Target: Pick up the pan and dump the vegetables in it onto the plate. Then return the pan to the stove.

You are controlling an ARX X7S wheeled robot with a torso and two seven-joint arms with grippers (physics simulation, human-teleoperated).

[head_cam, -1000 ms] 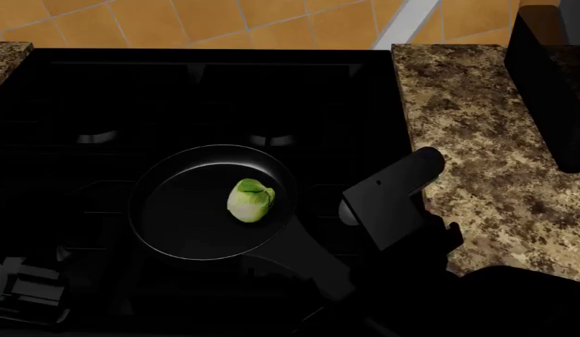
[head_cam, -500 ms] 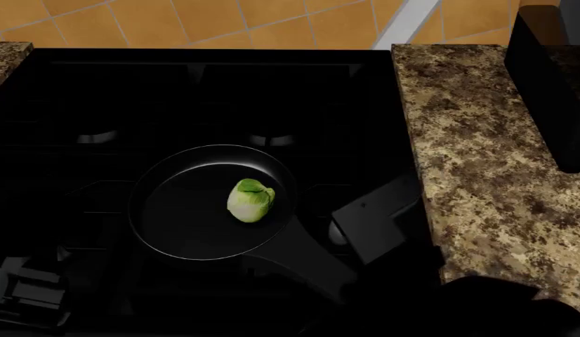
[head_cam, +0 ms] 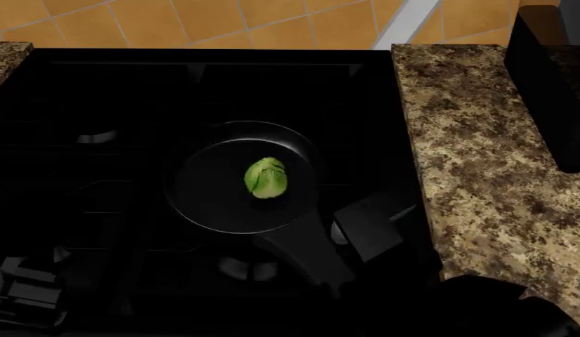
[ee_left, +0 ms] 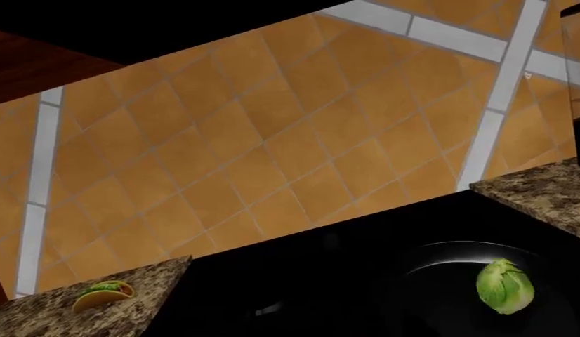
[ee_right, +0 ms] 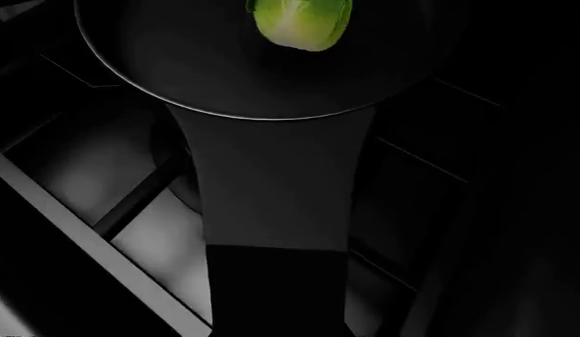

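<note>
The black pan point(head_cam: 211, 193) hangs a little above the stove point(head_cam: 102, 91), with a burner showing below its handle point(head_cam: 304, 253). The vegetables, one green Brussels sprout point(head_cam: 265, 177), lie near the middle of the pan's bowl. My right gripper point(head_cam: 339, 272) is shut on the handle's near end, and in the right wrist view the handle point(ee_right: 276, 210) runs straight down into the gripper point(ee_right: 276, 330). The left wrist view shows the pan point(ee_left: 440, 281) and the sprout point(ee_left: 505, 286) from the side. My left gripper point(head_cam: 28, 291) rests low at the stove's front left, its jaws unclear. The plate is out of view.
A speckled brown stone counter point(head_cam: 486, 154) runs along the stove's right side, with a tall black object point(head_cam: 552, 84) at its far right. Left of the stove, another counter piece holds a taco-like item point(ee_left: 104, 295). Behind is an orange tiled wall point(ee_left: 271, 140).
The right gripper closed in on the handle, and the pan has risen and shifted away and to the right. The sprout rolled toward the pan's middle. The left arm stayed still.
</note>
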